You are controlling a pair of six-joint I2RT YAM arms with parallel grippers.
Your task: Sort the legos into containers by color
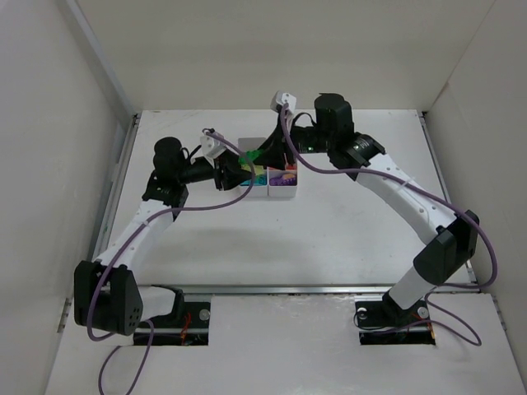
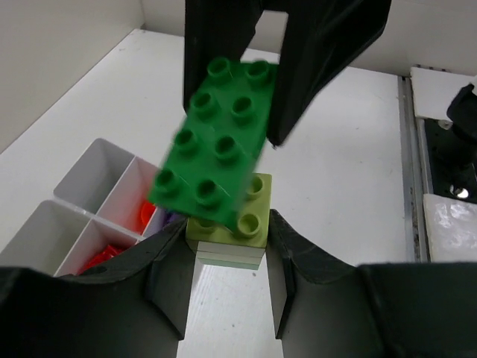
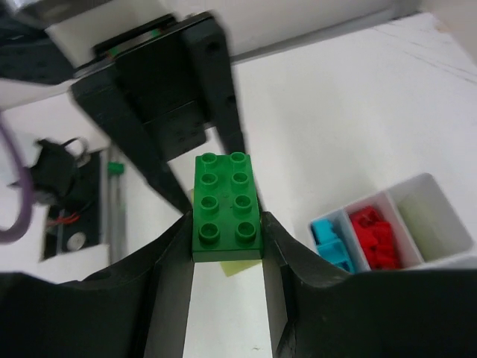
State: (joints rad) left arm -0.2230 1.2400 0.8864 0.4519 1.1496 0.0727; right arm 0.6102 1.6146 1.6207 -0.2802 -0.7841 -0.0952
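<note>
A green brick [image 3: 227,205] is clamped between the fingers [image 3: 168,298] of the right gripper [image 3: 226,231] — a yellow-green brick [image 3: 238,266] is seen beneath it. In the containers [image 3: 436,216] at right, teal legos [image 3: 332,242] and red legos [image 3: 376,237] are kept in separate compartments.

The white table [image 1: 329,239] is carrying a small white organiser box [image 1: 282,196], which is sitting flat towards the far edge, a little left of the middle. The left arm's base [image 1: 193,321] and the right arm's base [image 1: 375,317] are standing at the near edge, well apart.
</note>
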